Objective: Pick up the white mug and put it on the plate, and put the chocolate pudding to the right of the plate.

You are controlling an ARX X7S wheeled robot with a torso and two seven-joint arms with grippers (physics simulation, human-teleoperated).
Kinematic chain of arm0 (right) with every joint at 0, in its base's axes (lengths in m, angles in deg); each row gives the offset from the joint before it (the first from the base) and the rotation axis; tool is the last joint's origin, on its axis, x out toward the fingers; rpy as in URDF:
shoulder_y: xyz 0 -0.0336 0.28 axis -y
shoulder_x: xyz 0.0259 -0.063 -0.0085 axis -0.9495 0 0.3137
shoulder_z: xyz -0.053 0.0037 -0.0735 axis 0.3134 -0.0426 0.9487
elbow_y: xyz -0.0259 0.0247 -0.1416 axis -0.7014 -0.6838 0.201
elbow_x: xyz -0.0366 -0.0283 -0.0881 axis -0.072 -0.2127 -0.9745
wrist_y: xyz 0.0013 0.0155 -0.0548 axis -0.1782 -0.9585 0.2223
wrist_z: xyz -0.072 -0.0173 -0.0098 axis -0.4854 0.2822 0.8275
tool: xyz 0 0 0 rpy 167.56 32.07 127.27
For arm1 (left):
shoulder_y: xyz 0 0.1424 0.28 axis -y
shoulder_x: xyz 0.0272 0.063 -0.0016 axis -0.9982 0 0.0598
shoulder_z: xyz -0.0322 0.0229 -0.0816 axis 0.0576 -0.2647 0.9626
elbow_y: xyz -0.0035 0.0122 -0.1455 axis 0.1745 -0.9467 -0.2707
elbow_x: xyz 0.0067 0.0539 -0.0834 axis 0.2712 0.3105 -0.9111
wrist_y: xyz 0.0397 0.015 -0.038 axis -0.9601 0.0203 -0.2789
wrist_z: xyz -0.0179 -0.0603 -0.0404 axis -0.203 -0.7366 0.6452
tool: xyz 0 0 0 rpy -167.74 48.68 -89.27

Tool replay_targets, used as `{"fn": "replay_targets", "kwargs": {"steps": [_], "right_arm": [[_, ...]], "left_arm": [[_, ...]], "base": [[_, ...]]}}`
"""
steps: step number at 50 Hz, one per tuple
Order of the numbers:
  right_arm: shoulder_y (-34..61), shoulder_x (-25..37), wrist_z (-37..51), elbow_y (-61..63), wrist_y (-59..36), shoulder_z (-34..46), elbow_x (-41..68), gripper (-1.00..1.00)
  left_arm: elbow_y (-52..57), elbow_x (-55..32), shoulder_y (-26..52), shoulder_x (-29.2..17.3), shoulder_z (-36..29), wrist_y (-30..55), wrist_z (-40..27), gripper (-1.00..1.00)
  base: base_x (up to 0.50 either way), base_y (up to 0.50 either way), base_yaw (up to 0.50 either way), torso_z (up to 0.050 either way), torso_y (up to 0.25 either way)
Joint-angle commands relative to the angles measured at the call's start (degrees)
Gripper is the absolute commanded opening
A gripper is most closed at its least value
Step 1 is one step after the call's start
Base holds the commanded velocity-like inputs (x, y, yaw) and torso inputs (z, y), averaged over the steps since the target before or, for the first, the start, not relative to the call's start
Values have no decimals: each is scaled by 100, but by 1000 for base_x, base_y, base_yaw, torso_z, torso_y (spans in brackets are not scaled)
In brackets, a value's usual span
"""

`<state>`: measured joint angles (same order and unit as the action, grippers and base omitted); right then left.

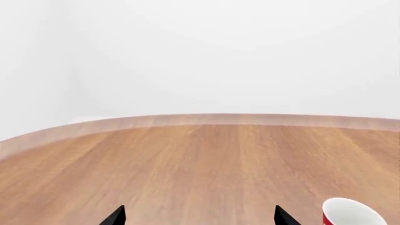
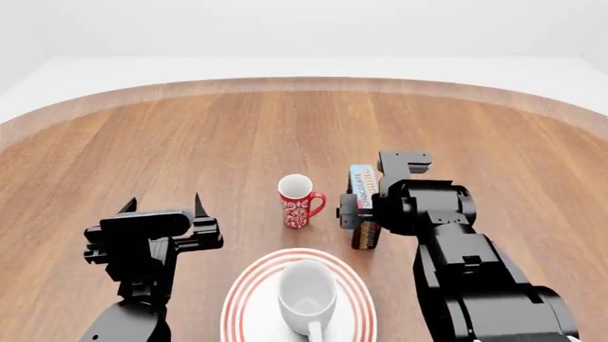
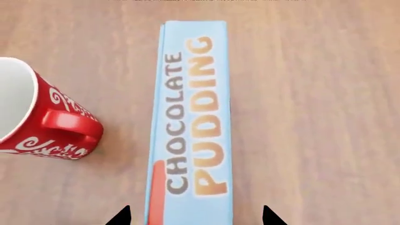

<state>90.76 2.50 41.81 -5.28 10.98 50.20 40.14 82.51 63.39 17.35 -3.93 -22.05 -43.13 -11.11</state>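
The white mug [image 2: 306, 291] stands upright on the plate [image 2: 243, 293] at the near middle of the table, handle toward me. The chocolate pudding [image 2: 362, 182] is a narrow light blue box beyond the plate's right side; in the right wrist view the chocolate pudding [image 3: 190, 117] runs lengthwise between my fingertips. My right gripper [image 2: 366, 222] is over its near end, and there the right gripper [image 3: 195, 216] is open with a gap on each side of the box. My left gripper [image 2: 164, 202] is open and empty, left of the plate; my left gripper [image 1: 200, 216] has only bare wood between its tips.
A red patterned mug [image 2: 297, 199] stands just beyond the plate, close to the left of the pudding box; the red mug [image 3: 37, 117] has its handle toward the box, and the red mug [image 1: 350, 213] also shows beside my left gripper. The round wooden table [image 2: 285, 121] curves away at the back.
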Motion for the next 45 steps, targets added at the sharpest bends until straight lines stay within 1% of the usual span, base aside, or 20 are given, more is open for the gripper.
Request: {"fn": "replay_targets", "kwargs": {"steps": [1,8,9,11,12,28,33,40,45], "right_arm": [[10,-2,-37,0,4,195,152,100],[0,-2,-37,0,-8,201,177,100],[-4,-2,-33,0,-7,213,189,100],[-8,-1,-1,0,-11,159,177,100],[-9,-2,-10,0,-11,155,164,-100],[18,-2,111,0,73,472,291,-100],[83,0,36,0,66,442,145,-100],[189,65,-144,0,31,90,-302,-100],[267,159,-309,0,22,-7,-436,-100]], "left_arm": [[-11,64,-6,-22,-37,-57,-29,100],[-4,41,-38,-33,-49,-115,6,100],[0,-99,-69,-4,24,-192,73,100],[11,-49,-54,-26,-6,-143,40,100],[2,-62,-50,-23,0,-152,46,100],[8,-170,-39,-46,36,-131,53,100],[27,-214,-39,-70,28,-115,91,100],[41,-205,-54,-78,41,-186,86,100],[37,-233,-55,-73,63,-189,67,100]], "base": [[0,0,0,0,-250],[0,0,0,0,-250],[0,0,0,0,0],[0,0,0,0,0],[0,0,0,0,0],[0,0,0,0,0],[0,0,0,0,225],[0,0,0,0,250],[0,0,0,0,30]]}}
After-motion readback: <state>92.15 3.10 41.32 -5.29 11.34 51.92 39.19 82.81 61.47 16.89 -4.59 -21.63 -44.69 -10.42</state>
